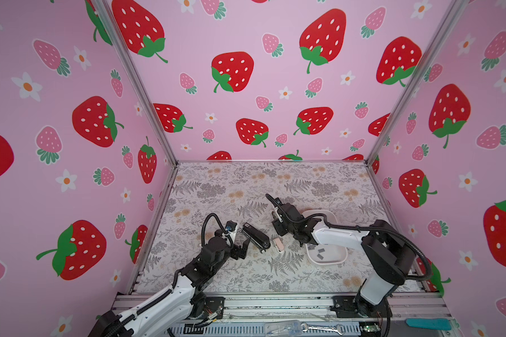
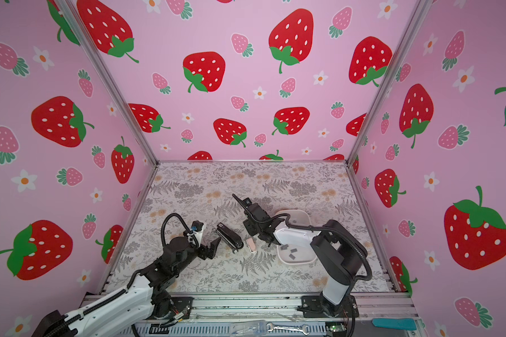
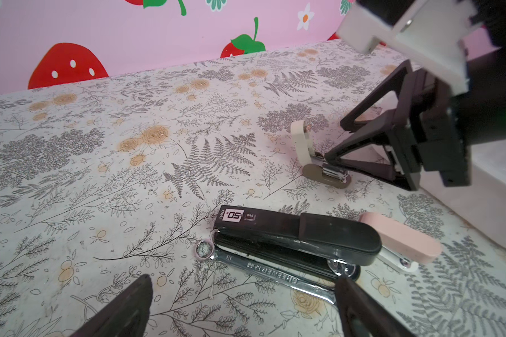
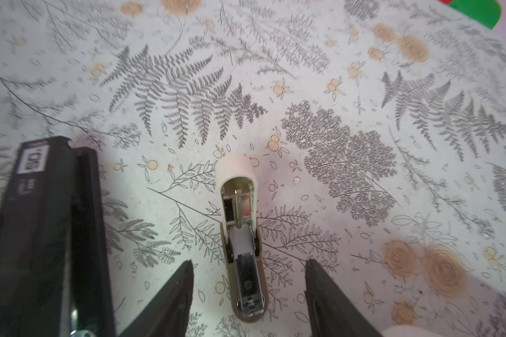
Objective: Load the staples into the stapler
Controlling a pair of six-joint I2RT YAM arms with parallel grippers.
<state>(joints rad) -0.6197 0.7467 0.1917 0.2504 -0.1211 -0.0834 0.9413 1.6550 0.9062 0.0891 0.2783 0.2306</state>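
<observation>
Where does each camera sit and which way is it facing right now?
Top views: above the arm bases, looking down across the table; left arm and right arm show in both.
Left wrist: low over the stapler, facing the right gripper; own fingers show.
Right wrist: above the beige mini stapler, looking down; own fingers show.
Shared: both wrist views show the stapler and beige mini stapler.

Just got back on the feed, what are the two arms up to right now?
Neither hand holds anything. The left hand hovers open close to the black stapler, which lies shut beside a wrench. The right hand is open too, its jaws on either side of a small beige stapler that lies flipped open on the table. The staples sit loose in the white tray.
</observation>
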